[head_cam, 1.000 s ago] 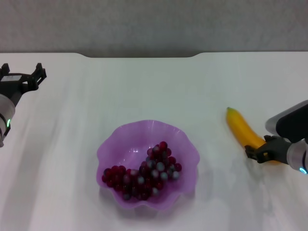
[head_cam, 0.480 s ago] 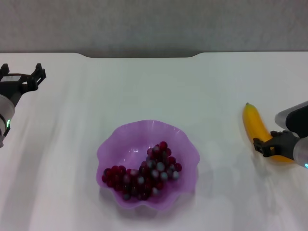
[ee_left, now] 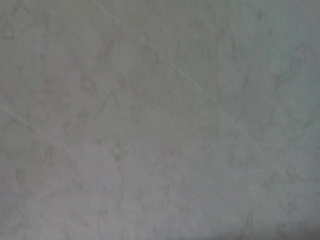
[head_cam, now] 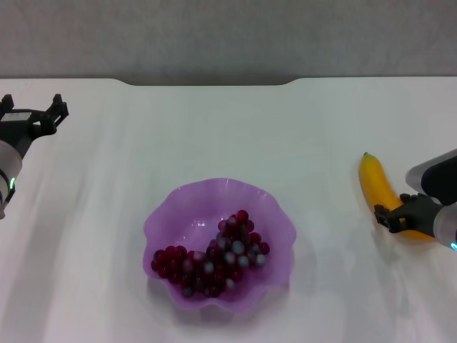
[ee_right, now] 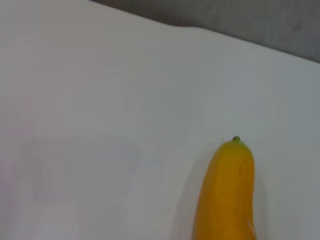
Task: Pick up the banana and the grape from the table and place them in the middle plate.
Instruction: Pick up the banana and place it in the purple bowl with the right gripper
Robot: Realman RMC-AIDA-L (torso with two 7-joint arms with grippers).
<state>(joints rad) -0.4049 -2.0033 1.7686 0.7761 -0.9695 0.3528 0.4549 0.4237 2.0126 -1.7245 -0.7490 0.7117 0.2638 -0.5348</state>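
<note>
Lying on the table at far right, the banana runs lengthwise away from the robot (green tip farthest); the right gripper clamps its near end, the middle plate lying to its left.

**Our two arms and their grippers**

Our left gripper is black, blocky and pronged, on a pale grey wrist with a small green light. Our right gripper has black fingers, a dark cuff with a light grey band and a blue-green light.
</note>
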